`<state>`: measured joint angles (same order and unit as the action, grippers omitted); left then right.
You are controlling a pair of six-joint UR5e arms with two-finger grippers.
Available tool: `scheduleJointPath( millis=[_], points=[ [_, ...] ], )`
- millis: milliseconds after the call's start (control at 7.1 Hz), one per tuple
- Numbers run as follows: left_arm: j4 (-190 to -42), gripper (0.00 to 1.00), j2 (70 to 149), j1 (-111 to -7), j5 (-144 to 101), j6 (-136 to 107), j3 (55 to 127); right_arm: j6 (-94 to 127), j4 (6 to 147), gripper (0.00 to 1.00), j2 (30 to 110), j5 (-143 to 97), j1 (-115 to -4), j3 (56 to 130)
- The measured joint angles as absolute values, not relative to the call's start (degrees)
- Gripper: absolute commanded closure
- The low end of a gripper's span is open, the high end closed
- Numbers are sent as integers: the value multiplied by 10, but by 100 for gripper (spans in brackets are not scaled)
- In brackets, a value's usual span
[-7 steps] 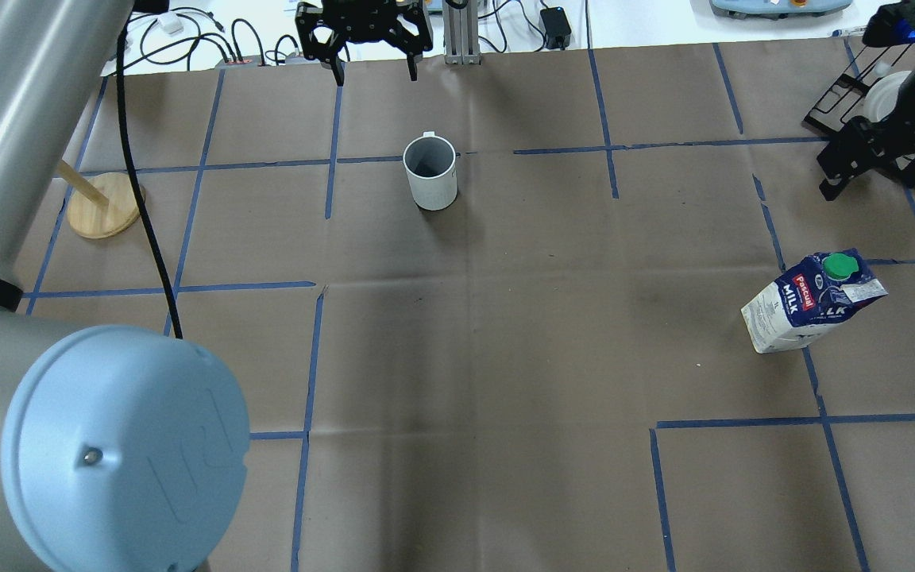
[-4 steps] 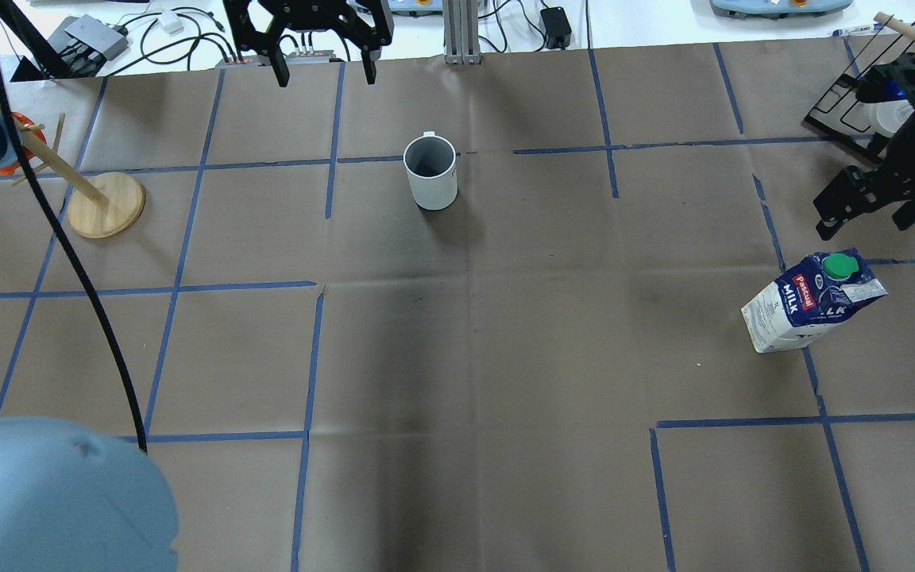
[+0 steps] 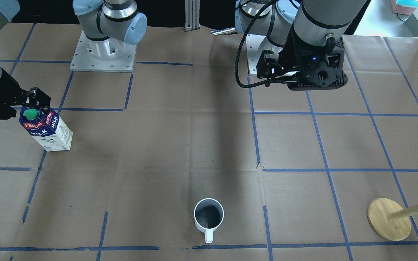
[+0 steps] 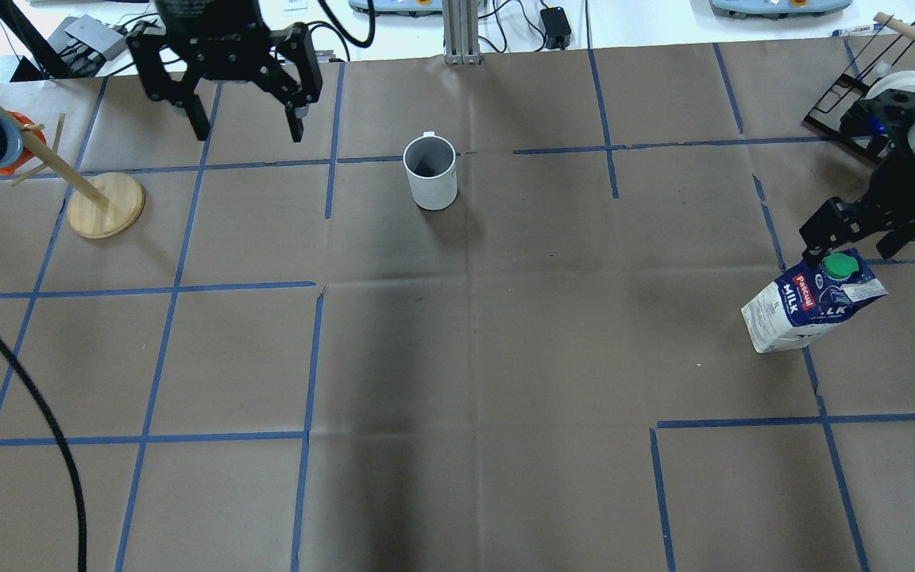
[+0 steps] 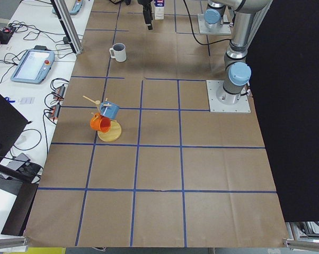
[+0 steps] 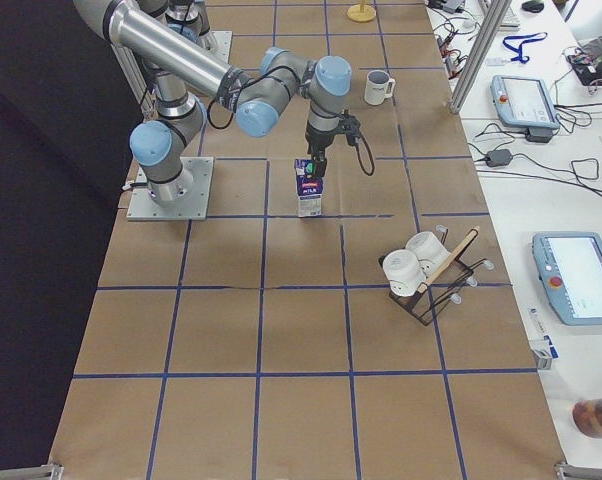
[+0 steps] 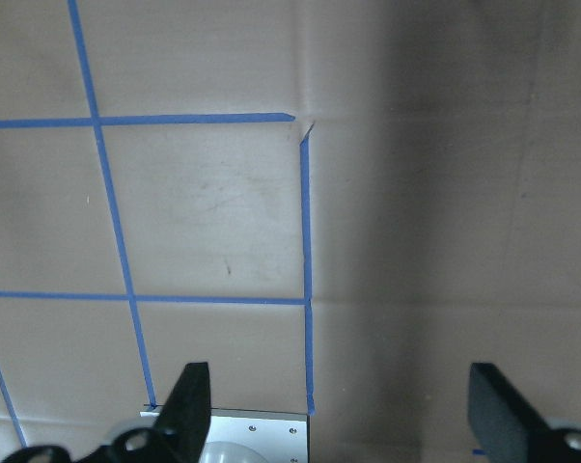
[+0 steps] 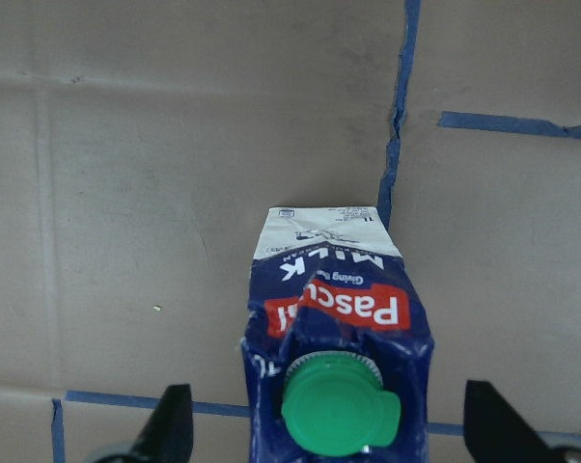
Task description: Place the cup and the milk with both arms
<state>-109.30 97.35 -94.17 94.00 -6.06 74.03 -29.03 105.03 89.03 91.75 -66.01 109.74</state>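
Two grippers, both open wide & empty: R gripper (image 8: 329, 424) straddles the top of the milk (image 4: 811, 306), which stands upright at the table's (image 4: 505, 357) right side; L gripper (image 4: 248, 119) hangs well left of the cup (image 4: 430, 176), at far centre. Risk: if R drops off-centre, a finger (image 8: 170, 424) clips the cap (image 8: 341, 410) & tips the milk; L, coming in low, may knock the cup. R's fingertips show in the wrist view, but height above the milk is unclear.

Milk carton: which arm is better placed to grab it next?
Right. The right gripper hovers open just above the milk, its green cap centred between the fingers in the wrist view. The left gripper is open too, but far off, on the cup's other side.
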Motion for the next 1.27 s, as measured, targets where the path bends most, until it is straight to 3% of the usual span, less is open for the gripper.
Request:
scheduleJointPath(
  millis=[141, 423, 1268],
  points=[
    [-1034, 1, 945, -938, 940, -60, 802, -286, 1058, 1, 890, 919, -660, 1108],
    [-955, 1, 916, -936, 924, -61, 872, -280, 1062, 43, 891, 923, -660, 1116],
    [-936, 1, 898, -936, 897, -57, 893, -275, 1044, 42, 910, 924, -662, 1095]
  ],
)
